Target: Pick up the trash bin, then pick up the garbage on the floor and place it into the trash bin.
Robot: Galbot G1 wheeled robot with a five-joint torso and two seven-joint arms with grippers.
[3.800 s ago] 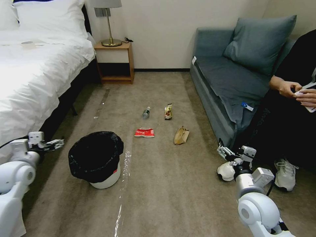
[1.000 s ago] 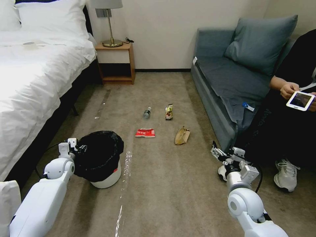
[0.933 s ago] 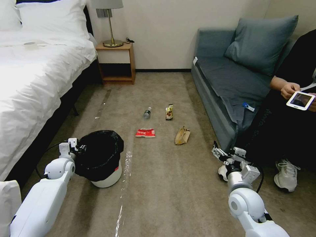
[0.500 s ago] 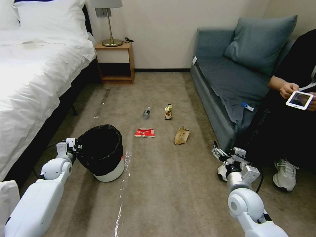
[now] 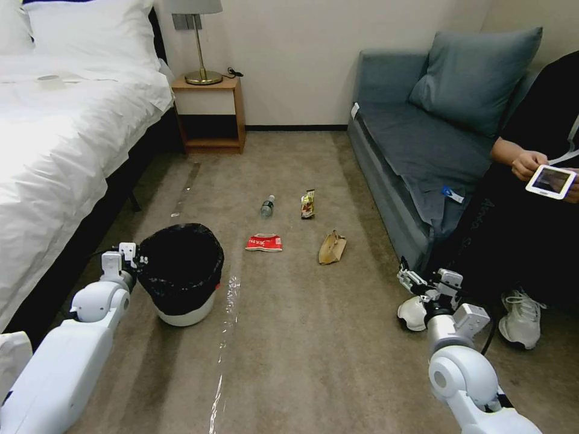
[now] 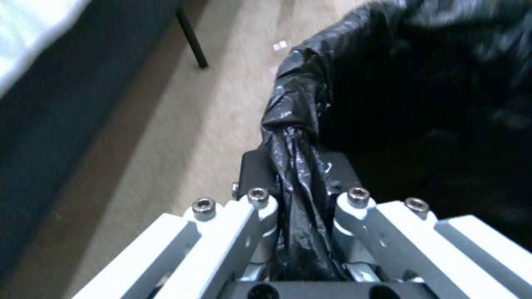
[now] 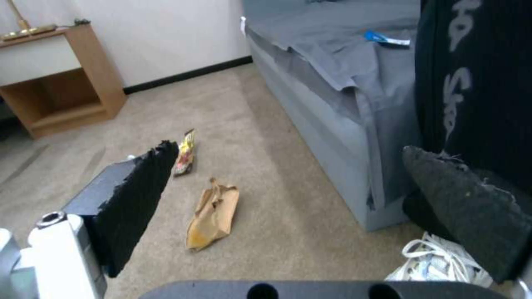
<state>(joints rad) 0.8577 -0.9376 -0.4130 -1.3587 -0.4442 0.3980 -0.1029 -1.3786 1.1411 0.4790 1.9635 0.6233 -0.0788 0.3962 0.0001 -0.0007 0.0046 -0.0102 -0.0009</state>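
Nearest to me, my left gripper [image 5: 140,260] sits at the near-left rim of the trash bin [image 5: 181,274], clamped on a gathered fold of the black bag liner [image 6: 299,199]; in the left wrist view the plastic is pinched between the two fingers [image 6: 260,182]. The bin stands upright on the carpet [image 5: 301,349], between the bed [image 5: 60,138] and the strip of clear tape [image 5: 226,325]. Whether its base touches the floor I cannot tell.

My right gripper [image 5: 409,278] hangs low on the right, near the corner of the sofa [image 5: 416,157], jaws spread wide with nothing between them; the right wrist view shows both pads [image 7: 133,195] well apart.

Further out, the garbage lies on the carpet: the red-and-white wrapper [image 5: 263,242] and the tan paper scrap [image 5: 332,248] side by side, apart from each other. Beyond them, the clear bottle [image 5: 268,206] and the snack packet [image 5: 308,204].

Farthest, the nightstand [image 5: 211,114] stands against the wall with a lamp [image 5: 198,42] on top.
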